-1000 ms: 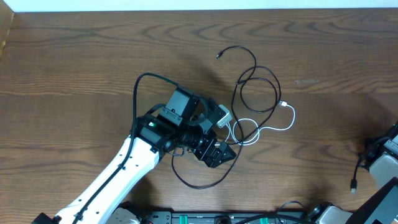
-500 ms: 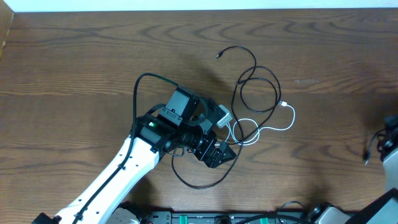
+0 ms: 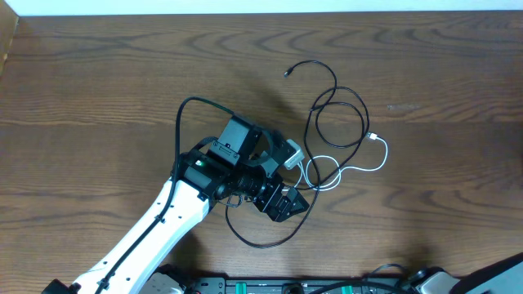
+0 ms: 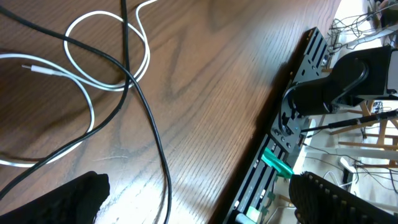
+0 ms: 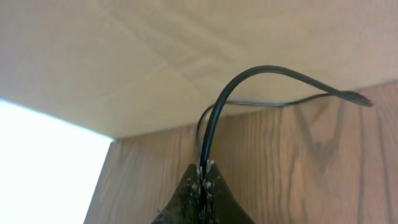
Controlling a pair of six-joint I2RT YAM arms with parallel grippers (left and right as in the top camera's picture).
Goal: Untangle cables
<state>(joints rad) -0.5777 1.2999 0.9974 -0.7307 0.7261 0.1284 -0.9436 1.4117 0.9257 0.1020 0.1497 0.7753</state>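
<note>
The right gripper (image 5: 202, 182), at the bottom centre of its wrist view, is pinched tight on a thin black cable (image 5: 214, 118), which rises from the fingertips and arches toward the right edge. The left gripper (image 3: 292, 178) is spread wide and holds nothing. It sits low over the table (image 3: 98, 98) at mid-frame of the overhead view, at the left end of the tangle, where the white cable (image 3: 359, 170) loops, crossed by black cables (image 3: 261, 245) that spread toward the upper right.

You have a dark, wood-grained table (image 3: 98, 73) under everything. Along the table's near edge runs a black slotted rail (image 4: 311, 53) with a green clip (image 4: 275, 163). Past the table's far edge lie a white strip (image 3: 245, 6) and a beige wall (image 5: 124, 56).
</note>
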